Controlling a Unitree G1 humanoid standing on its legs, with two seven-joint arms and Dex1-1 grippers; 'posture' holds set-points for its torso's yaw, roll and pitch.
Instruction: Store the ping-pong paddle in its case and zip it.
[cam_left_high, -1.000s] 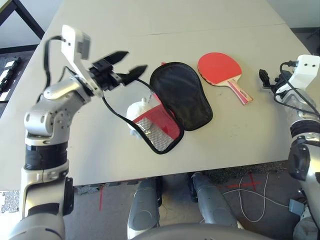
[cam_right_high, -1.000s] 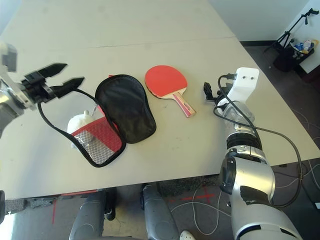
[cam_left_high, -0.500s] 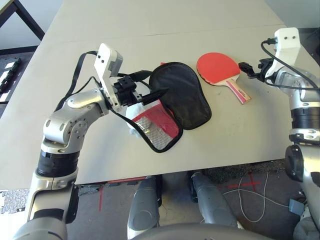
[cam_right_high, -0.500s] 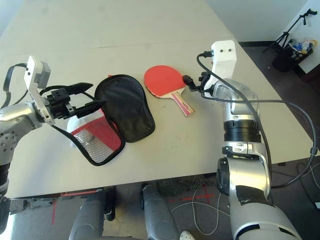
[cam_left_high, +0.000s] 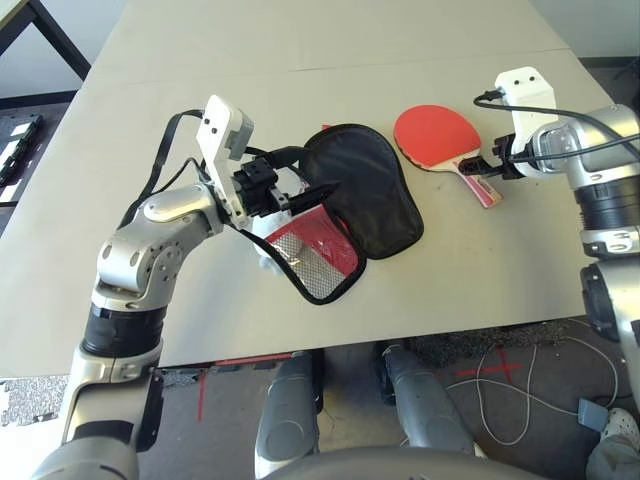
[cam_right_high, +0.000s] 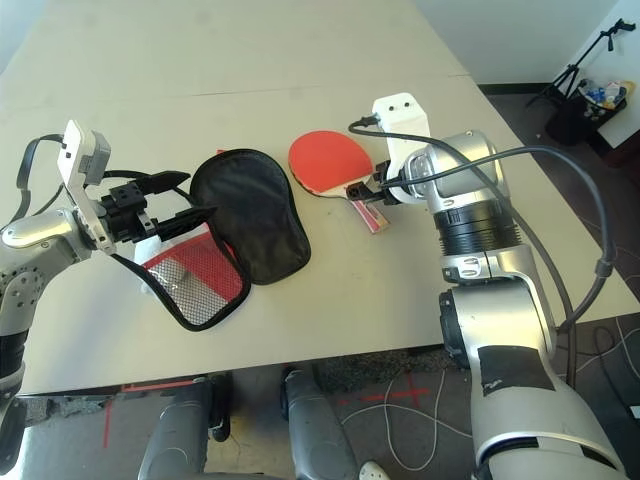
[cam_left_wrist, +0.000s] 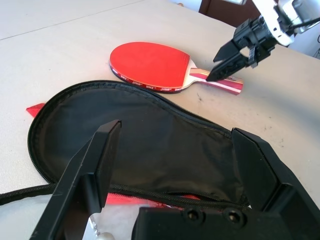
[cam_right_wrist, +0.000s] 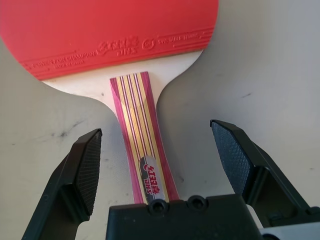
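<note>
**Closing in on the handle while the case waited open**

Going from left to right, the left gripper (cam_left_high: 300, 172) was seen to have been brought down and inward over the last second, from a raised spot off to the left to a place just over the case (cam_left_high: 360, 190). Its fingers were spread wide and nothing was held. The case lay unzipped on the table (cam_left_high: 480, 270), black lining up, with the red mesh-pocket half folded toward the robot over a white cloth lump (cam_left_high: 268, 222).

Further right, the paddle (cam_left_high: 436, 137) lay flat, close beside the case and untouched. Its long axis ran diagonally: the blade pointed away and leftward, the handle (cam_right_wrist: 142, 135) toward the robot and rightward.

At the right, the right gripper (cam_right_high: 366, 191) had been swung in from the table's edge and tipped downward. It was poised over the handle, fingers (cam_right_wrist: 85, 167) wide apart on either side, nothing gripped.

The shift was judged to mean the reach was nearly finished and a grasp of the handle was due next; storing and zipping were not yet begun.
</note>
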